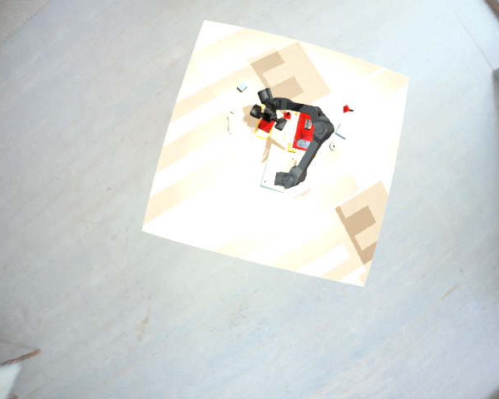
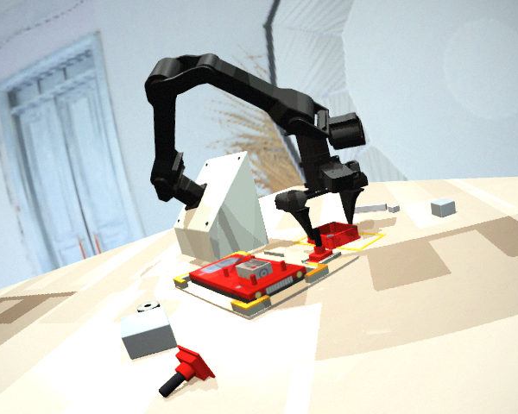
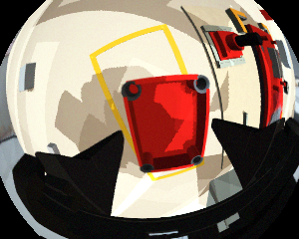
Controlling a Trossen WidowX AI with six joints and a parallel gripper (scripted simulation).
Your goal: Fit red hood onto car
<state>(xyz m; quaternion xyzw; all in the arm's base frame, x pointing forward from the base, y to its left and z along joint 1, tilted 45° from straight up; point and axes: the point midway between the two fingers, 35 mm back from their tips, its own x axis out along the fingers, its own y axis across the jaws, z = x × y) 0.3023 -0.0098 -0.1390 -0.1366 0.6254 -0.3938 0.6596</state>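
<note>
Approach step in hand: the gripper point(image 2: 330, 224) is positioned over the hood point(image 2: 336, 233), jaws spread nearly to full width and nothing held. The hood is seen lying on the surface point(image 2: 407, 285) inside a yellow outline point(image 2: 369, 241), well apart from the chassis point(image 2: 246, 278), and appears to rest open side up, rim walls showing in the exterior view. In the wrist view the hood point(image 3: 167, 122) is framed between the two fingertips, one on each long side, dark corner bosses visible at all four corners. From the exterior view the tips are judged to be at about rim height, one on the near side, one on the far side; contact cannot be confirmed.

Chassis is seated in its jig point(image 2: 249, 304) with the engine block point(image 2: 253, 268) in place and pegs exposed; fitting not yet begun.

Next move is judged to call for a short further descent, then closure across the hood's side walls, kept centred so the shell is not skewed. If the hood is indeed inverted, reorientation would be needed before placement over the pegs.
</note>
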